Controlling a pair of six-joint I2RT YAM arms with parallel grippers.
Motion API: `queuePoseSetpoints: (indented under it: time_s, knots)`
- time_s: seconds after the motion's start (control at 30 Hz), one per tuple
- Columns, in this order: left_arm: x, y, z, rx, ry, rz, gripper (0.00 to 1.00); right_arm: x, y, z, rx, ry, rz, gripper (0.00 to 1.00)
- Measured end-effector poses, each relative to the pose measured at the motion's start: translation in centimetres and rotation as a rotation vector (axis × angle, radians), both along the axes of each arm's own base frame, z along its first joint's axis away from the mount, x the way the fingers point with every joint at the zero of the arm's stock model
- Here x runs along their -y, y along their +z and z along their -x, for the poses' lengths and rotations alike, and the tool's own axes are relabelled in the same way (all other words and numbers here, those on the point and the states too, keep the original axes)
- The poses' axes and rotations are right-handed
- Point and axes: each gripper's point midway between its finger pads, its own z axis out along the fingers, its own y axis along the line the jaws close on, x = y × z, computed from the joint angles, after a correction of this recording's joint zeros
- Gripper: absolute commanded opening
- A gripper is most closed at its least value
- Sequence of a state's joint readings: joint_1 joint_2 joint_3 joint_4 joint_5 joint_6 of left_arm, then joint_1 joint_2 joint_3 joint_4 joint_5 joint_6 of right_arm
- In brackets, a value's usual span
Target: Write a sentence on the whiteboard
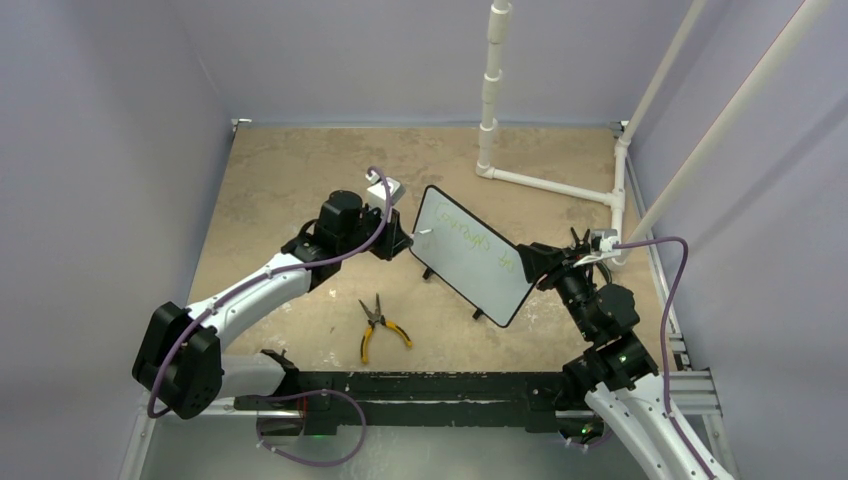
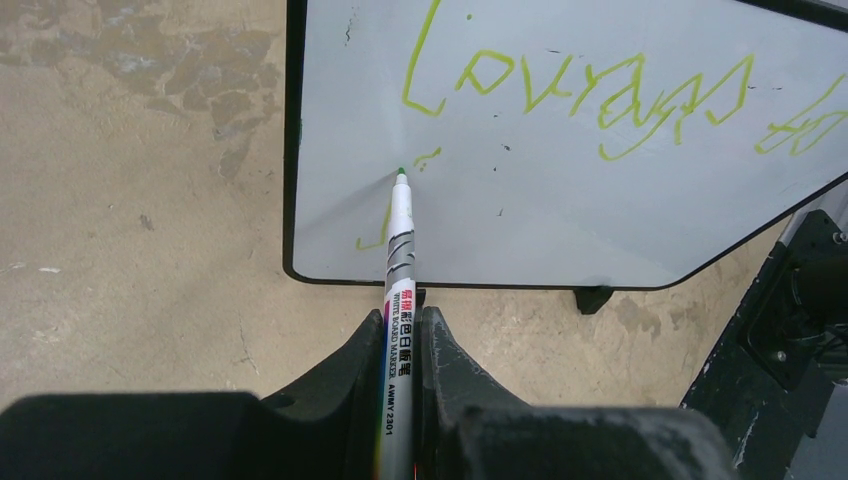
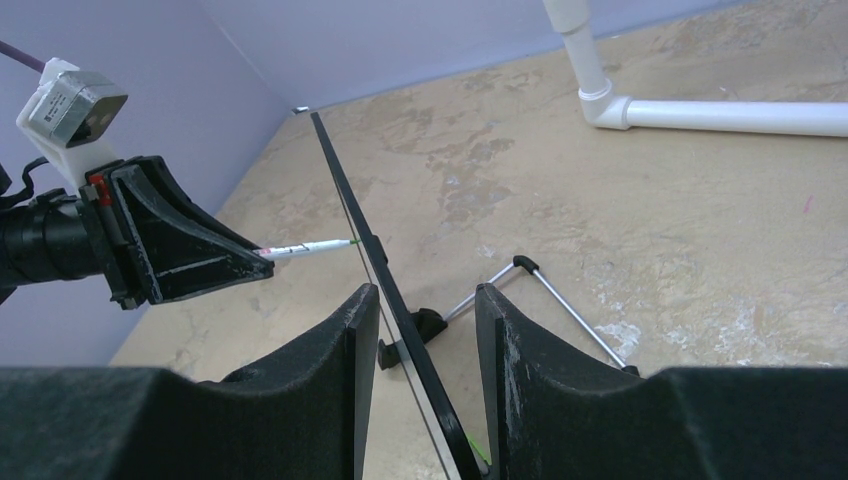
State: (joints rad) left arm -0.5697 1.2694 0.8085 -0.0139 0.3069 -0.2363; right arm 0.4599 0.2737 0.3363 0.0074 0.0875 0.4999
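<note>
Holding a white green-tipped marker pen (image 2: 401, 230), the left end effector (image 2: 402, 315) touches the black-framed whiteboard (image 1: 480, 280), at the centre of the tan bench (image 1: 290, 190), near its 7 o'clock corner, below the green sentence (image 2: 620, 105). The right end effector (image 3: 425, 295) straddles its 4 o'clock edge, grip unclear; hard pressing may topple it.

L arm reaching fwd, L gripper (image 1: 406, 241) clamped tight. R arm elbow-bent, R gripper (image 1: 528, 262) part-closed around the board's edge.
</note>
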Motion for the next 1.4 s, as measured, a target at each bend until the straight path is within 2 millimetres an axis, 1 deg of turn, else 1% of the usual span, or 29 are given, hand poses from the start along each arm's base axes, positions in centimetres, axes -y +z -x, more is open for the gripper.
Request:
queuePoseSetpoints:
  time_s: [0.9, 1.07, 1.13, 1.23, 1.4]
  knots:
    - [1.2, 1.2, 0.7, 0.008, -0.066, 0.060, 0.00, 0.0, 0.0, 0.0, 0.000, 0.000, 0.001, 0.43]
    - [1.0, 2.5, 1.1, 0.042, -0.075, 0.075, 0.00, 0.0, 0.0, 0.0, 0.000, 0.000, 0.001, 0.43]
    - [0.9, 2.6, 1.3, 0.045, -0.075, 0.076, 0.00, 0.0, 0.0, 0.0, 0.000, 0.000, 0.001, 0.43]
    - [0.7, 2.1, 1.5, 0.032, -0.072, 0.065, 0.00, 0.0, 0.0, 0.0, 0.000, 0.000, 0.001, 0.43]
    - [0.4, 0.2, 1.8, -0.016, -0.080, 0.016, 0.00, 0.0, 0.0, 0.0, 0.000, 0.000, 0.001, 0.43]
